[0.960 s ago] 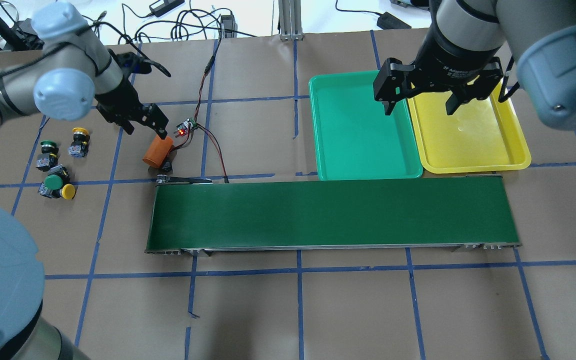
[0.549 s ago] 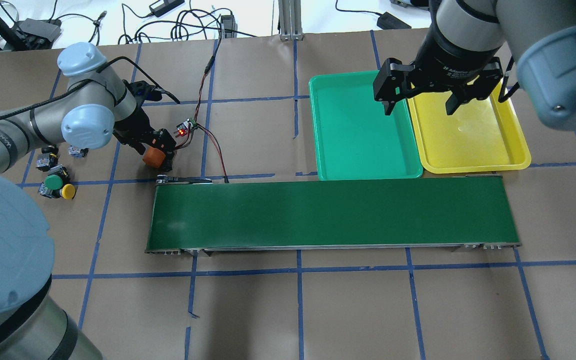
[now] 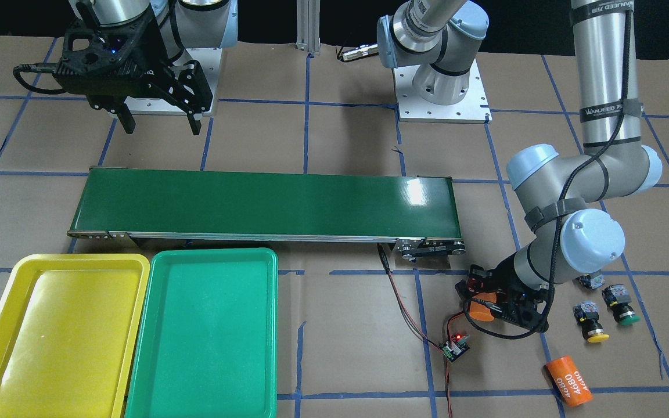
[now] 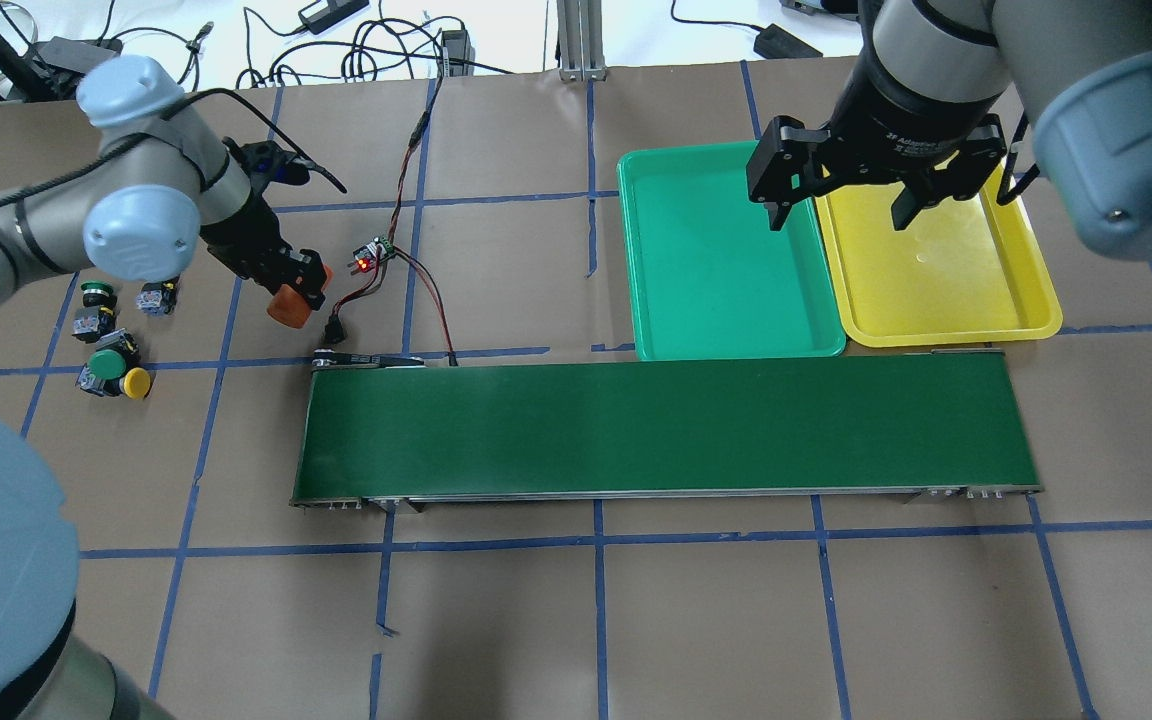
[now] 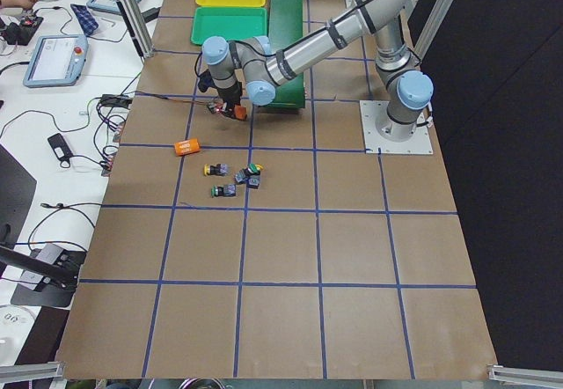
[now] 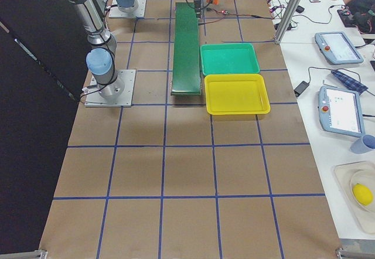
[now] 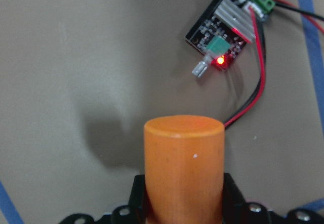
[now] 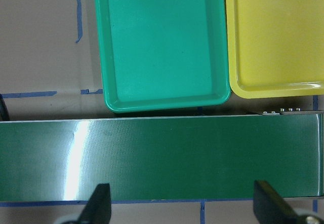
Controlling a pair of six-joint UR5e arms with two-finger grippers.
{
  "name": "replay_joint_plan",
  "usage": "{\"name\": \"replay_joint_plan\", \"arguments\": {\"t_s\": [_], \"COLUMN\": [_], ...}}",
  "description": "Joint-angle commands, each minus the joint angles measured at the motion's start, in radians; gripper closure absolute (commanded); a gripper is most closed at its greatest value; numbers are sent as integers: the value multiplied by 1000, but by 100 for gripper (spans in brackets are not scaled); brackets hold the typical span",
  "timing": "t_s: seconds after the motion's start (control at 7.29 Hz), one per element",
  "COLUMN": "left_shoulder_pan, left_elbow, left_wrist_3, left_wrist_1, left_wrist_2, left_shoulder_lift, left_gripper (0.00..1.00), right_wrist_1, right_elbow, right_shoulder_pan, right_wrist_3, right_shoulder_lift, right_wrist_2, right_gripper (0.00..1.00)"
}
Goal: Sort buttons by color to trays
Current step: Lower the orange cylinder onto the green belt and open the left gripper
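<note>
My left gripper [image 4: 296, 288] is shut on an orange cylinder [image 4: 286, 306] and holds it just above the table, next to a small controller board [image 4: 373, 252]. The left wrist view shows the cylinder [image 7: 184, 168] between the jaws. Several buttons lie left of it: a green one [image 4: 96, 293], a green one [image 4: 108, 365] against a yellow one [image 4: 138, 383], and one [image 4: 156, 298] partly hidden under the arm. My right gripper [image 4: 841, 205] is open and empty high above the conveyor belt. Both trays hold nothing.
A long dark-green conveyor belt [image 4: 666, 425] runs across the middle, just in front of the trays. Red and black wires [image 4: 431, 300] run from the board to its left end. A second orange cylinder [image 3: 568, 380] marked 4680 lies beyond the buttons.
My left gripper came down over the lying orange cylinder, shut on it and lifted it a little to the left. The right arm has not moved.
</note>
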Motion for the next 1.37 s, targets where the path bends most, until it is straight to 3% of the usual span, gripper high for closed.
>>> {"name": "replay_joint_plan", "arguments": {"t_s": [0.0, 0.27, 0.55, 0.69, 0.82, 1.1, 1.23], "left_shoulder_pan": [-79, -179, -197, -201, -191, -183, -169], "left_elbow": [-64, -199, -304, -316, -324, -325, -295], "left_wrist_3": [138, 151, 156, 151, 151, 132, 109], "left_wrist_1": [-119, -121, -36, 0, 23, 0, -80], "left_wrist_2": [39, 68, 70, 70, 57, 45, 28], "left_shoulder_lift": [169, 304, 317, 300, 299, 317, 338], "left_gripper": [100, 100, 100, 61, 1, 0, 0], "right_wrist_1": [-1, -1, -1, -1, 1, 1, 1], "right_elbow": [0, 0, 0, 0, 0, 0, 0], "right_shoulder_pan": [0, 0, 0, 0, 1, 0, 0], "right_wrist_3": [0, 0, 0, 0, 0, 0, 0], "right_shoulder_lift": [0, 0, 0, 0, 0, 0, 0], "right_wrist_2": [0, 0, 0, 1, 0, 0, 0], "right_gripper": [0, 0, 0, 0, 0, 0, 0]}}
